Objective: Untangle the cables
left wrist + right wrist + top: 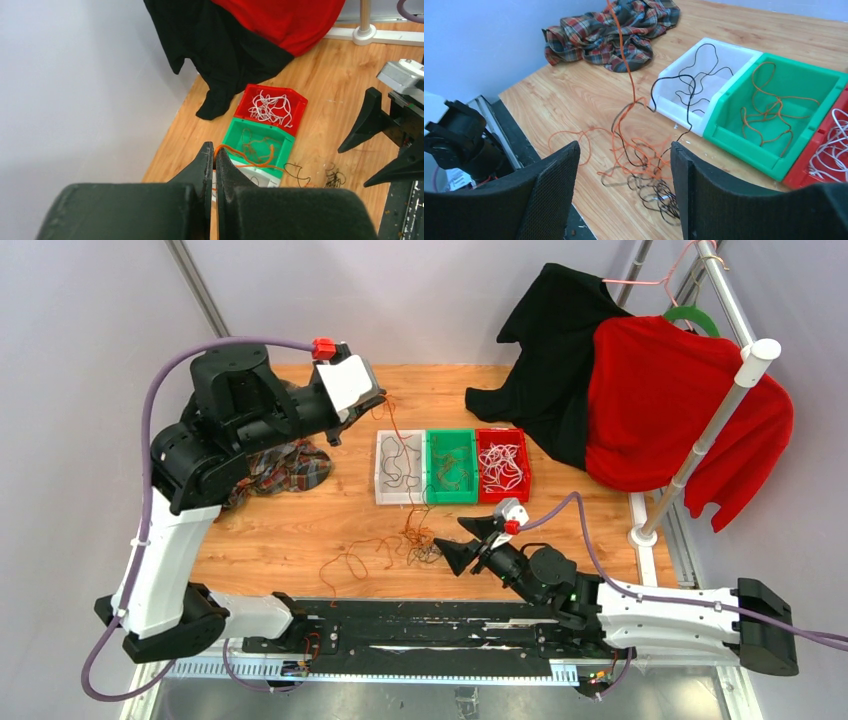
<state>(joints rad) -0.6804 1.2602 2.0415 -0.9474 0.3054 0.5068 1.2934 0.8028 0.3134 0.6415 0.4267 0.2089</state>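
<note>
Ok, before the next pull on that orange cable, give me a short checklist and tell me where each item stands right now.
1. The left gripper is shut on the orange cable: ok.
2. The right gripper is open above the tangle on the table: ok.
3. The orange cable runs free of the black ones: not ok, they are knotted together in the tangle.
4. The white bin holds all of its cables: ok.
5. The green bin is open to take the orange cable: ok.
6. The right gripper touches the tangle: cannot tell.
</note>
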